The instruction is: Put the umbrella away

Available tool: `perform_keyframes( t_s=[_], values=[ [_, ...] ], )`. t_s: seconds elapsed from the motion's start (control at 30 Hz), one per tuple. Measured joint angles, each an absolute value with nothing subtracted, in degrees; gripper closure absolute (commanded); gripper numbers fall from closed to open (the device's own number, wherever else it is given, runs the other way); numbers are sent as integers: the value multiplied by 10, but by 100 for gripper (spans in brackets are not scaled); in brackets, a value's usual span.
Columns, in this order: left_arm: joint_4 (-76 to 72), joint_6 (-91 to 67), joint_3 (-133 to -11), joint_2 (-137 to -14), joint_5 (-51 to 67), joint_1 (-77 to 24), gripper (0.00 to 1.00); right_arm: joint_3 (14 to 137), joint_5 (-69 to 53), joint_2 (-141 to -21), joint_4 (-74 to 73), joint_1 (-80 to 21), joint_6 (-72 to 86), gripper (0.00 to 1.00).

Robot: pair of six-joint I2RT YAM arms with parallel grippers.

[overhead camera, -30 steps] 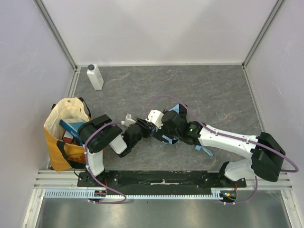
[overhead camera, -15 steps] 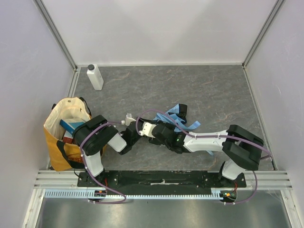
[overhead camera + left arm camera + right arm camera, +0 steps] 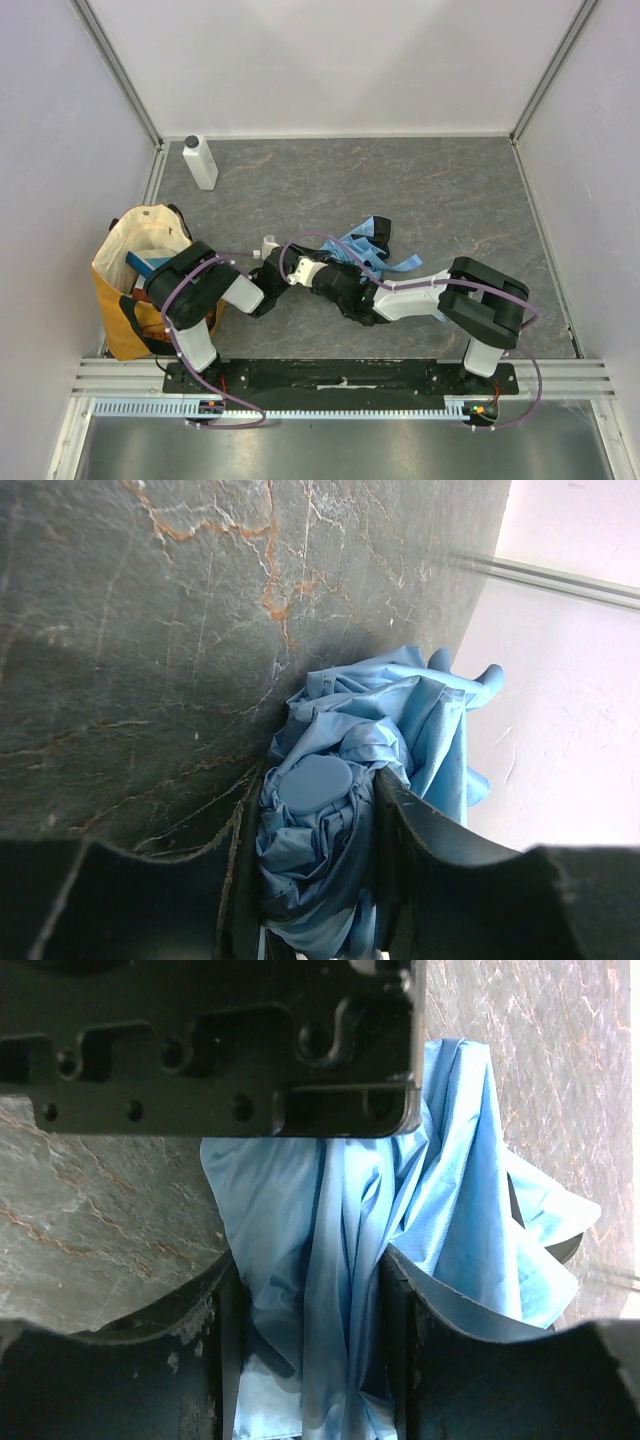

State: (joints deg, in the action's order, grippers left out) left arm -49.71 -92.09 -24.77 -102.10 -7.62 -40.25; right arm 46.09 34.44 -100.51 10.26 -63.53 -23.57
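The umbrella is a crumpled light-blue fabric bundle lying on the grey table near the middle. Both grippers meet at its left end. My left gripper is shut on the bunched end of the umbrella, with its blue oval cap showing between the jaws. My right gripper is closing on loose folds of the umbrella fabric, just beyond the left gripper's black body. The shaft and ribs are hidden by fabric.
A yellow-and-cream tote bag stands open at the left edge, holding a blue box. A white plastic bottle stands at the back left. White walls enclose the table.
The right arm has folded and its gripper has moved left up against the left gripper. The blue fabric has stayed about where it was. The left arm has pulled slightly back toward the bag.
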Motion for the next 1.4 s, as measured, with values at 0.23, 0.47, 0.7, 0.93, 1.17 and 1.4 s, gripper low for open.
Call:
perform_keyframes(
  t_s=[0.23, 0.47, 0.7, 0.93, 1.17, 1.4],
  values=[
    [-472, -913, -257, -1014, -48, -392, 98, 480, 328, -1011, 69, -627, -232, 63],
    [-445, -900, -256, -998, -6, -368, 98, 530, 266, -1018, -12, -607, -217, 85],
    [-408, -889, -251, -973, 23, -341, 98, 578, 237, -1042, -56, -603, -202, 100],
    [-398, -871, -249, -963, 46, -322, 55, 605, 199, -1054, -82, -589, -184, 100],
    [-462, -832, -243, -976, 77, -305, 15, 627, 77, -1056, -108, -536, -170, 100],
    [-517, -782, -226, -977, 106, -292, 9, 631, -62, -1051, -98, -463, -119, 100]
  ],
)
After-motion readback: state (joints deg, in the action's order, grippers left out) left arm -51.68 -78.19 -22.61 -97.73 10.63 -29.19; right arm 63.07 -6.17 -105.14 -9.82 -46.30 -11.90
